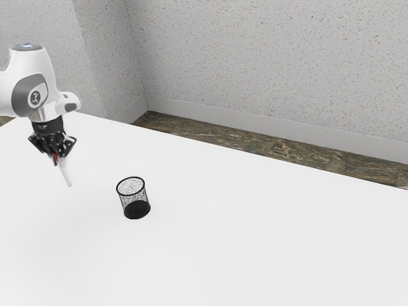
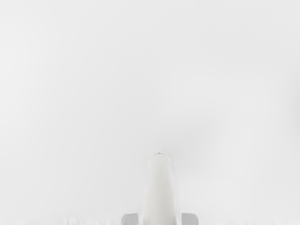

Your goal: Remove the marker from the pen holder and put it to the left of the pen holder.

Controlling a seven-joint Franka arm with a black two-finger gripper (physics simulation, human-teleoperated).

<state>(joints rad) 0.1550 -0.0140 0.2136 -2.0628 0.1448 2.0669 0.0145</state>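
Although the marker [image 1: 64, 173] is out of the pen holder [image 1: 135, 209], I would call the job only about half done, because the marker is up with my gripper [image 1: 56, 159] and has not been set on the table [image 1: 255, 248]. The holder stands upright beyond my hand, toward the exterior view's right, with nothing that I can make out in it. As for the hand, I read it as clamped on the marker: in the wrist view the fingers [image 2: 130, 219] sit one on each side of the barrel, parted by roughly its thickness, and in the exterior view it hangs below them at a slant, its lower end angled toward the holder's side. I can't tell how much air is left under that end. What remains, as I judge it, is to carry the marker over the spot on the holder's left, lower until it meets the table, then part the fingers and back away. I'd go down gently, since a slanted marker could pivot in my grip on contact, or roll once I let go
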